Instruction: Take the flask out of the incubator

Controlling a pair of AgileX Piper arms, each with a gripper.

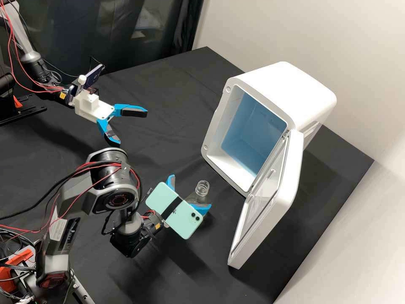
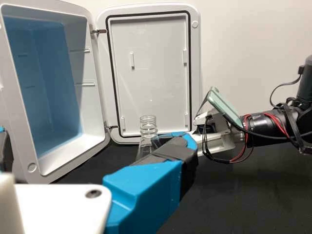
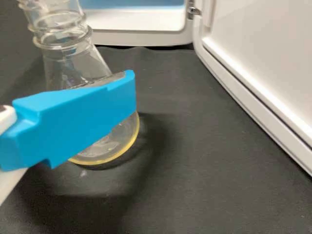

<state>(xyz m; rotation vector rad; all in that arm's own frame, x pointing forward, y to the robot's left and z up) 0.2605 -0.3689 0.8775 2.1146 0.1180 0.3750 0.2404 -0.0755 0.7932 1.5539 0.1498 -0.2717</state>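
High view: the clear glass conical flask point(image 1: 201, 191) stood upright on the black cloth-covered bench point(image 1: 177, 84), outside the white box incubator with a pale blue lining point(image 1: 295, 90) and just before its mouth. The right gripper point(image 1: 187, 194) appeared closed on the flask's lower body, with one blue finger point(image 3: 73, 122) pressed across the glass in the right wrist view. The left gripper point(image 1: 130, 126) hung with its jaws spread and nothing between them, well apart from the flask.

The task looked nearly finished, so the danger lay in the release. If the fingers parted unevenly, or the arm withdrew before clearing the wide base, the seemingly empty flask could be dragged over and roll. The white hinged door point(image 1: 270, 198) hung wide beside it, and a sideways swing might knock glass against that panel. A mint-green phone point(image 1: 179, 213) strapped to the wrist hid part of the grip.

The cloth was matt and flat, which should steady the base. A plain white wall point(image 1: 337, 33) rose behind the bench, and a dark curtain point(image 1: 126, 25) hung at the far side.
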